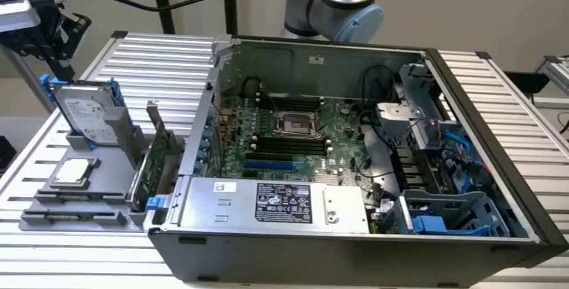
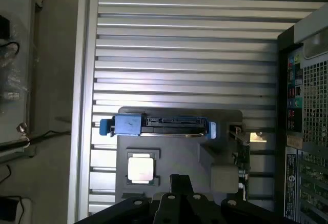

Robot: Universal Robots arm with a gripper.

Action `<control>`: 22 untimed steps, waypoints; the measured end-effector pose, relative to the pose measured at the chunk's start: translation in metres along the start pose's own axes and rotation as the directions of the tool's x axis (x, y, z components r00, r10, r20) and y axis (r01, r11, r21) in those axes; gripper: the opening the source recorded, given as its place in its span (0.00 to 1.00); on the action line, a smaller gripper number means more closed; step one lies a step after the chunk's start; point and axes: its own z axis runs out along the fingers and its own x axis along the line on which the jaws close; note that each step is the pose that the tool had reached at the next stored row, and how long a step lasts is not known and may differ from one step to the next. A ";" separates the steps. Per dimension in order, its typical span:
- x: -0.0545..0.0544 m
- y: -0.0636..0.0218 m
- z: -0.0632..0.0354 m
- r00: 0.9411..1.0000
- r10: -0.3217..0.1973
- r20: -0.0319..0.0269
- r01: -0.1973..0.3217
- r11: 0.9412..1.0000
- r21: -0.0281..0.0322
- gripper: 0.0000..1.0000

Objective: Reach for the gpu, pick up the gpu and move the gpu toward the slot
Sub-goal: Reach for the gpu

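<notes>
Pincer [image 2: 180, 197], can't tell if wide or narrow, hangs nr the chip [image 2: 140, 168]; I'd shift it sideways toward the PC case [image 2: 307, 131] & square it over the green card [image 2: 242, 158].

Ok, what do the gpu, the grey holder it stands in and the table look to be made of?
The gpu: green circuit board with a lacquered look, and a bare silver metal bracket at one end. The grey holder: matte, even grey, blocky moulded shapes, probably plastic. The table: silvery ribbed slats with a satin sheen, likely aluminium profile.
</notes>
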 end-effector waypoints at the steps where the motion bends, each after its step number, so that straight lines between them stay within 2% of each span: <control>1: 0.000 0.0000 0.0000 1.000 0.000 0.000 0.000 1.000 0.000 0.11; 7: -0.001 -0.0016 0.0001 1.000 0.000 0.000 0.000 1.000 0.002 0.11; 14: -0.013 -0.0244 0.0020 1.000 0.000 0.000 0.000 1.000 0.002 0.11; 22: -0.041 -0.0451 0.0055 1.000 0.000 0.000 0.000 1.000 0.002 0.11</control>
